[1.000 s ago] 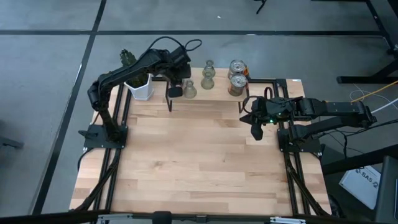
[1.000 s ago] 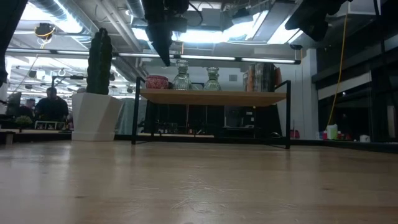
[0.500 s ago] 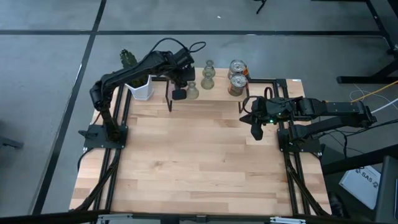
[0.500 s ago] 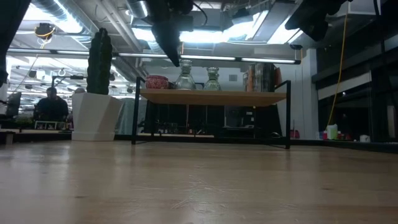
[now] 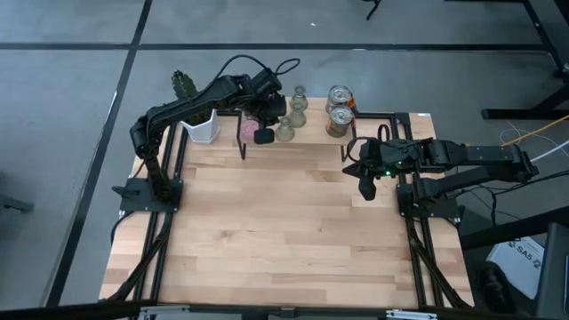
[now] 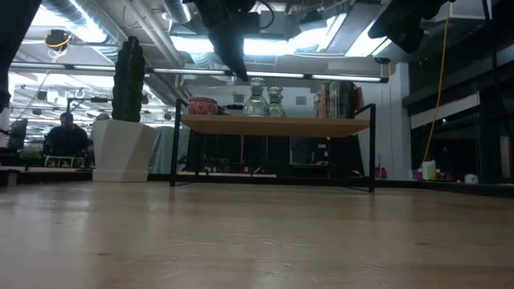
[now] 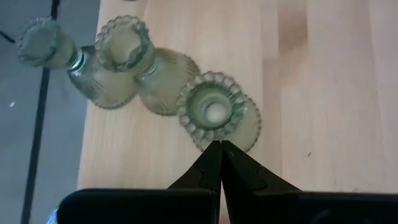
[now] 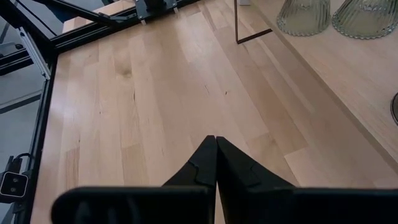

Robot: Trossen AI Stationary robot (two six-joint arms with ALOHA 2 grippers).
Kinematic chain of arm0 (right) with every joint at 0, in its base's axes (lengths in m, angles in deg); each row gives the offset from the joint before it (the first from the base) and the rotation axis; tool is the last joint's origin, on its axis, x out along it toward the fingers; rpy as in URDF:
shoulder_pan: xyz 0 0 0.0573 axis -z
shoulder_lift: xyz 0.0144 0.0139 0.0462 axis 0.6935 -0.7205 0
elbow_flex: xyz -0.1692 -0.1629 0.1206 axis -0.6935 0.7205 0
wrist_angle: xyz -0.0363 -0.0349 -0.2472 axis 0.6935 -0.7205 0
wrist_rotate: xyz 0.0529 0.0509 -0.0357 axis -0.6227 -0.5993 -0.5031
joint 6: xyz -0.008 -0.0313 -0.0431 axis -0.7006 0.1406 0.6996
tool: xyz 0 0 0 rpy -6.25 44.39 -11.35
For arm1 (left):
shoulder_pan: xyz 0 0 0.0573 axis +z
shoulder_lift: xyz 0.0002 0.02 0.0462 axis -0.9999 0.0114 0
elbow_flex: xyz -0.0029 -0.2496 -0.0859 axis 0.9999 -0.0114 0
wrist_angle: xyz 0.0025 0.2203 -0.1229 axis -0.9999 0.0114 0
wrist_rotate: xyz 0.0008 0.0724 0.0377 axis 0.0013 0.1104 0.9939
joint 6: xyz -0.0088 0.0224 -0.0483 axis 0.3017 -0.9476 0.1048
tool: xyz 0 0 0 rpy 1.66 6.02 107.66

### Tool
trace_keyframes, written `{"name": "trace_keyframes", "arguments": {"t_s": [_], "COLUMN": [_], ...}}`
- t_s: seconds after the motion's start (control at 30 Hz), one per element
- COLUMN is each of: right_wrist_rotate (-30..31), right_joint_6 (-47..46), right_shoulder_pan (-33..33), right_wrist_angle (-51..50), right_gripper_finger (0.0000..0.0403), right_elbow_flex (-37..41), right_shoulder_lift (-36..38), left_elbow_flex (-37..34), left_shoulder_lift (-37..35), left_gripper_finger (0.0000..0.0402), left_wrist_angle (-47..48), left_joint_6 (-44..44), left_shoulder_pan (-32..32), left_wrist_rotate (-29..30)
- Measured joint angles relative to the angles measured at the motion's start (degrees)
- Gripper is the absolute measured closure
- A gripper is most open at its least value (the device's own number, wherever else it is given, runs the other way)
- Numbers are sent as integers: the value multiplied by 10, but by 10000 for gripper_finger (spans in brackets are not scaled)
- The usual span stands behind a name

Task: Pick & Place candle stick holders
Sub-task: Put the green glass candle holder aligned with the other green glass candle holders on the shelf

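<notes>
The left gripper is seen fully closed and empty, its tips pressed against the flared rim of the nearest green candle stick holder on the raised shelf, while the right gripper is kept closed above the table.

White pot with green cactus at table's far edge, well to outer side of left pincer, clear of it. Raised wooden shelf on black frame directly below left pincer. Bare wooden tabletop under right pincer. Seated person in room beyond table, far behind, past pot.
</notes>
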Motion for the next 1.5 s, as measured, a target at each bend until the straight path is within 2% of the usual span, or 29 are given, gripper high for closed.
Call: {"name": "trace_keyframes", "arguments": {"t_s": [0.3, 0.57, 0.7, 0.97, 1.5], "right_wrist_rotate": [0, 0, 0, 0, 0], "right_joint_6": [0, 0, 0, 0, 0], "right_shoulder_pan": [0, 0, 0, 0, 0], "right_wrist_angle": [0, 0, 0, 0, 0], "right_gripper_finger": [395, 395, 395, 395, 395], "right_elbow_flex": [0, 0, 0, 0, 0], "right_shoulder_lift": [0, 0, 0, 0, 0], "left_elbow_flex": [0, 0, 0, 0, 0], "left_shoulder_lift": [0, 0, 0, 16, 43], "left_gripper_finger": [400, 400, 400, 400, 400], "left_wrist_angle": [-30, -2, 33, 17, 9], "left_joint_6": [1, 9, -6, -64, -86], "left_shoulder_pan": [0, 1, 2, 2, 1], "left_wrist_rotate": [-5, 0, 8, 15, 22]}}
